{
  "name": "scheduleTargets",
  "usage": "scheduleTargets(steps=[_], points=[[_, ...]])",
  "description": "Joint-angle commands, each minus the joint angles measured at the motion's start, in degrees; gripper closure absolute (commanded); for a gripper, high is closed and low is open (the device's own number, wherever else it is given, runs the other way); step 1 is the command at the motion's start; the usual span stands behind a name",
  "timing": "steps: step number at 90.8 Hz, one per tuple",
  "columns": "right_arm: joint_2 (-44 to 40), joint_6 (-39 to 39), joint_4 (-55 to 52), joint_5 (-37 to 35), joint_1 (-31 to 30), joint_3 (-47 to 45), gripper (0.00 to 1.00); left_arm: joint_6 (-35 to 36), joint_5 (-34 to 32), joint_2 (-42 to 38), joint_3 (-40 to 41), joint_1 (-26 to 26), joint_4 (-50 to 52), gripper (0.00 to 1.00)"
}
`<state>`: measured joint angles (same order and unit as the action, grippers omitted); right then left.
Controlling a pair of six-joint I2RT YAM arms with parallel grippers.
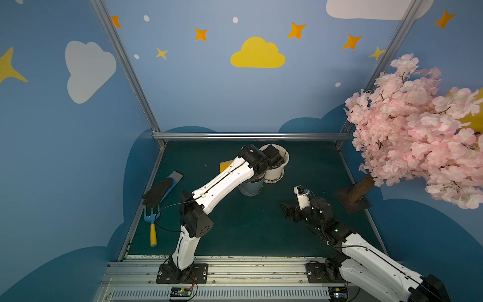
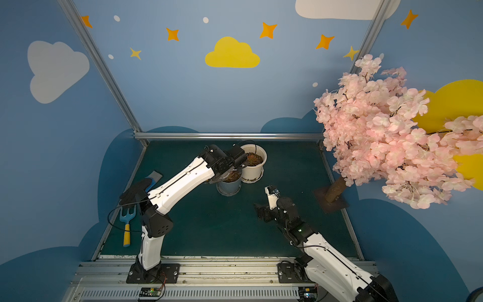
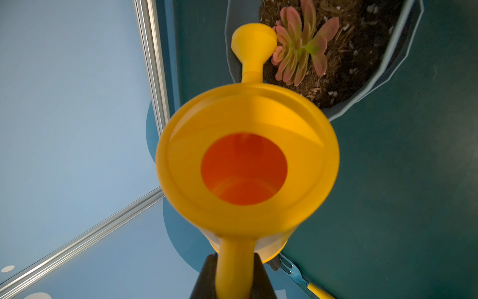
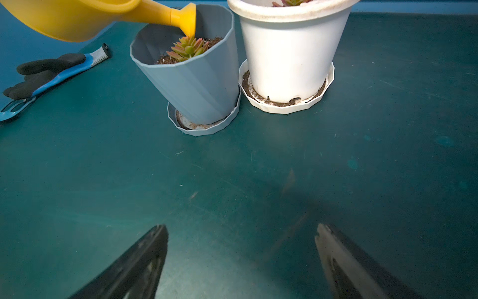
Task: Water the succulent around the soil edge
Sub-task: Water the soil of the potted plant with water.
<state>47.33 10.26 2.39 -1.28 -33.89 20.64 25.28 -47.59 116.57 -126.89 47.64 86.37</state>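
**Can tipped over the pot, no water showing yet**

We see the yellow watering can [image 3: 245, 160] held aloft by the left gripper [image 3: 234, 259], whose jaws pinch the handle from both sides. The right gripper [image 4: 241, 227] hangs spread wide and empty above the table [image 4: 388, 155], well apart from the plants.

The succulent [image 4: 188, 48] sits in the grey-blue pot [image 4: 191, 85] toward the far middle of the table, just beside the white pot [image 4: 289, 51] and a little left of and nearer than it.

The can's long axis, handle to spout, runs left to right. The spout points right and dips down, with its rose [image 4: 187, 19] just above the rosette's leaves, on the left side of the pot.

We judge that the pick-up and approach are done and the pour has barely begun, if at all. No stream is visible (whether the can holds water we cannot tell). The circuit around the soil [image 3: 349, 51] edge looks to be left, and the rose seems too close to the leaves for that.
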Motion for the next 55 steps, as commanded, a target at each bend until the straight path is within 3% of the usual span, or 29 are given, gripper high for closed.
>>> scheduleTargets(steps=[1, 55], points=[[-0.57, 0.29, 1.28, 0.75, 0.19, -0.44, 0.05, -0.75, -1.46, -2.22, 0.48, -0.18, 2.05, 0.97], [-0.22, 0.51, 1.47, 1.36, 0.23, -0.5, 0.05, -0.67, -4.92, -3.82, 1.06, 1.9, 1.44, 0.97]])
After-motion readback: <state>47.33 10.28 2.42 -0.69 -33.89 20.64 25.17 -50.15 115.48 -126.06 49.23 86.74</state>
